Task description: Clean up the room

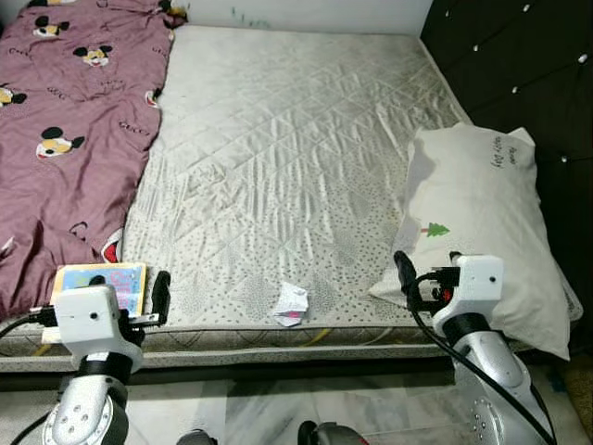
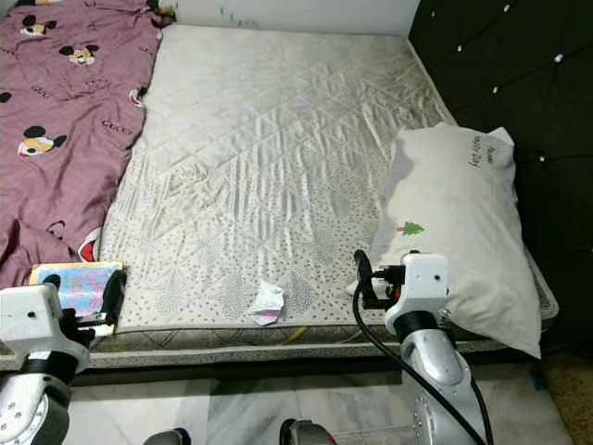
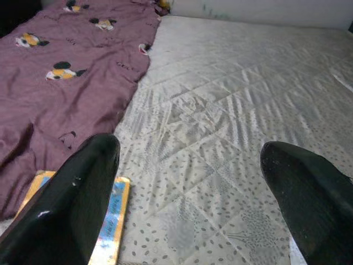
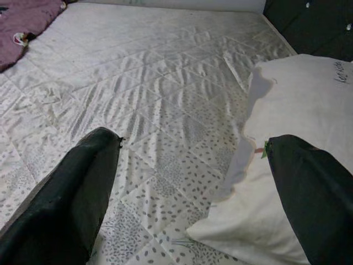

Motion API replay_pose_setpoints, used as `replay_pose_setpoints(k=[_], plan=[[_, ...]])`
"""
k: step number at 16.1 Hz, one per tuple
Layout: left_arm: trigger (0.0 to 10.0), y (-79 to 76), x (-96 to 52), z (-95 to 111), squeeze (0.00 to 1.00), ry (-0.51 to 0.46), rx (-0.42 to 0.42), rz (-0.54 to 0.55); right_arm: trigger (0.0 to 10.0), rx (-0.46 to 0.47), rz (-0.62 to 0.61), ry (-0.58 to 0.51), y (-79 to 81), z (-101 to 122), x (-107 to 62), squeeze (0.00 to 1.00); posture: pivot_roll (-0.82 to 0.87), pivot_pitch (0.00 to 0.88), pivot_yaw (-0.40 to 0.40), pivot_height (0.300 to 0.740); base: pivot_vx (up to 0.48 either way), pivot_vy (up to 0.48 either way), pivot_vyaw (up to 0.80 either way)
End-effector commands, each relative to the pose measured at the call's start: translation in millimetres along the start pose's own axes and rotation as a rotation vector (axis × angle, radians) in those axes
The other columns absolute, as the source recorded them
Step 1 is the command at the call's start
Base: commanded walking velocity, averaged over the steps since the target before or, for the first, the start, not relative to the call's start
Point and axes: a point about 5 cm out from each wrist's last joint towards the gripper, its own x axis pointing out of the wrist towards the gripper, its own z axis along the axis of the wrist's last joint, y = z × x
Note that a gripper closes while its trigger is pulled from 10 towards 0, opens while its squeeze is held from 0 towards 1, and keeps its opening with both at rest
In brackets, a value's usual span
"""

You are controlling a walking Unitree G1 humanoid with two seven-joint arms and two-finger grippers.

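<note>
Both arms are raised at the near edge of the mattress (image 1: 278, 167), which serves as the landmark here. The left end effector (image 3: 187, 182) hovers over the mattress's near corner on the robot's left, its two black fingers (image 3: 71, 204) spread wide apart and holding nothing. The right end effector (image 4: 193, 187) hovers over the near edge on the robot's right, also released, with the mattress and the pillow's edge showing between its fingers (image 4: 71, 193).

Just beneath the left end effector, a small colourful book (image 1: 116, 283) lies flat on the mattress's near left corner, touching the edge of the blanket. A crumpled piece of paper (image 1: 291, 304), white with a touch of red, sits at the near edge of the mattress, roughly midway between the two end effectors and apart from both.

A white pillow (image 1: 486, 222) with a small green tree print lies along the mattress's right side, overhanging the near right corner, just ahead of the right end effector.

A maroon blanket (image 1: 65, 130) printed with cartoon mouse heads covers the mattress's left side, running from the near edge to the far end. Beyond the pillow, a dark tufted headboard (image 1: 519, 65) stands against the mattress's right side.
</note>
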Motion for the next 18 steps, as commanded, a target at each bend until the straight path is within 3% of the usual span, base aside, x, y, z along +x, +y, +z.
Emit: replay_pose_setpoints(k=[1,8,18], plan=[[10.0,4.8,-0.1,9.3,0.00,-0.032,0.020,0.028,10.0,0.010,0.010,-0.004,2.2,3.8,-1.5,0.00,0.04,0.211,-0.065,0.740,0.000,0.000,0.00],[10.0,2.1,3.4,8.2,0.00,-0.025,0.021,0.015,10.0,0.002,0.022,0.011,4.1,1.1,-1.9,0.00,0.05,0.200,-0.064,0.699,0.000,0.000,0.00],[10.0,-5.7,7.8,6.8,0.00,-0.023,0.019,-0.013,10.0,0.010,0.052,0.026,9.3,-3.7,-1.7,0.00,0.05,0.190,-0.063,0.585,0.000,0.000,0.00]])
